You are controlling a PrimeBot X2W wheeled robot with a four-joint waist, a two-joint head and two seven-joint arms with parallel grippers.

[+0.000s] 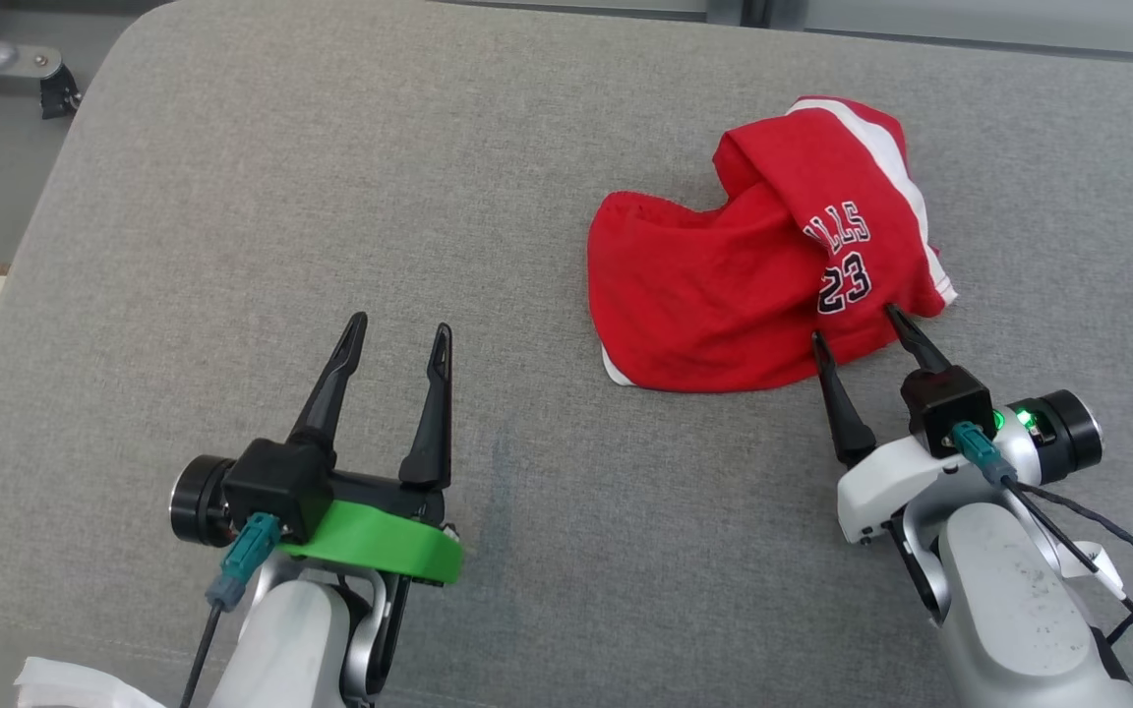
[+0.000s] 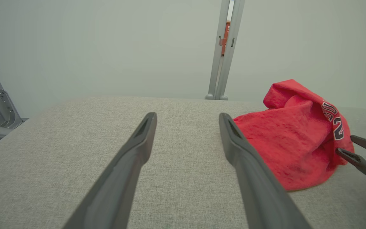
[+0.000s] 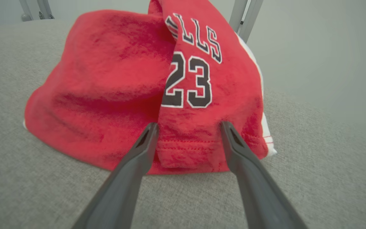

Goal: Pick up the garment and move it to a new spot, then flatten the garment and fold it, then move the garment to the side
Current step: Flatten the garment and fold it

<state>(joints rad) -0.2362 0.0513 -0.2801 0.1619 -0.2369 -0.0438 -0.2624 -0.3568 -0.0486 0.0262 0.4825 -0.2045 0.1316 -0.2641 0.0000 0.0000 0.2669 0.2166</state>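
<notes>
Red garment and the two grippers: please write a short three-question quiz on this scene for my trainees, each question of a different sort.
1. True or false: the red garment lies neatly folded on the grey surface.
2. Which gripper has its open fingers either side of the garment's hem? A) left gripper B) right gripper
3. Fill in: the number printed on the garment is ___.

Key: 1 false, it lies crumpled; 2 B; 3 23.

Crumpled red garment [image 1: 704, 295] on grey surface [image 1: 330, 197], splayed right gripper [image 1: 854, 322] at its hem (splayed left gripper [image 1: 401, 323] well apart)
</notes>
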